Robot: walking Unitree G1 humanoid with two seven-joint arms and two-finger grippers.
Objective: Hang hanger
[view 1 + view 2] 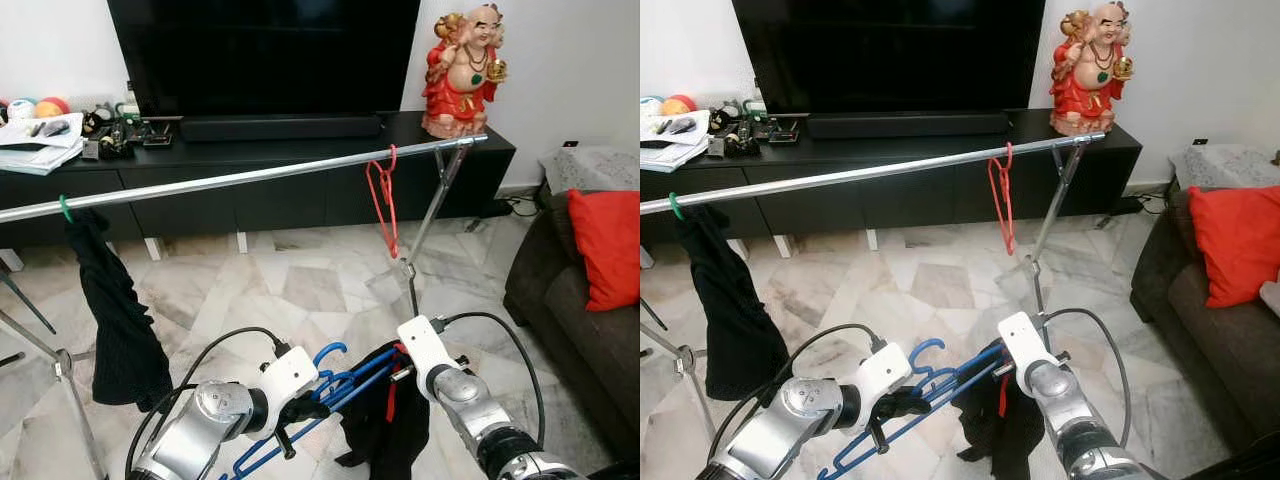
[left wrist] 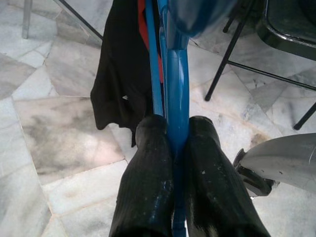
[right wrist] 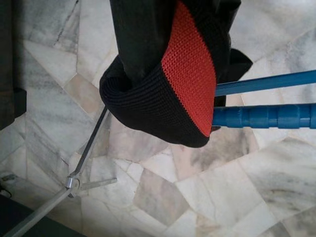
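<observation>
Left eye view: left gripper (image 1: 300,410) low, clamped on blue hanger (image 1: 335,385); hanger runs from it across to right gripper (image 1: 400,372), hook curling just above. Black garment (image 1: 385,425) with red trim hangs at right gripper; whether those fingers grip, cannot tell. Metal rail (image 1: 240,178) crosses well above both grippers, carrying red hanger (image 1: 383,205) and dark cloth (image 1: 115,310).

Left wrist view: two black fingers (image 2: 148,187) pinched tight on blue hanger bar, garment beyond.

Right wrist view: garment's red-trimmed hem (image 3: 190,74) close ahead, blue hanger bars beside it, marble floor (image 3: 148,197) below.
</observation>
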